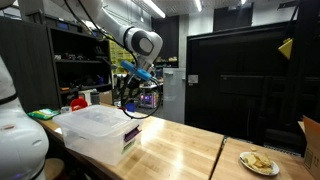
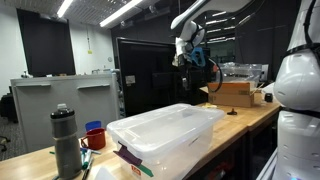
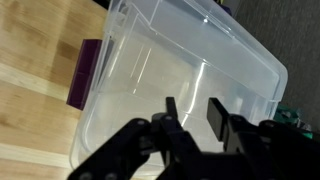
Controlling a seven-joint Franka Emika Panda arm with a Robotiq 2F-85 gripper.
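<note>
A clear plastic bin [image 1: 95, 130] [image 2: 165, 130] with purple latches [image 3: 85, 72] stands on the wooden table [image 1: 185, 150]. In the wrist view the bin [image 3: 180, 55] lies directly under the camera and looks empty inside. My gripper [image 3: 193, 108] hangs in the air above it, well clear of the rim, and is seen in both exterior views [image 1: 127, 95] [image 2: 185, 58]. Its two black fingers [image 3: 216, 120] stand a little apart, partly drawn together, with nothing between them.
A plate with food [image 1: 259, 162] and a cardboard box [image 1: 310, 145] sit at the table's far end. A dark bottle [image 2: 66, 140] and a red cup [image 2: 95, 135] stand beside the bin. Another cardboard box [image 2: 235, 92] lies on the table behind the bin.
</note>
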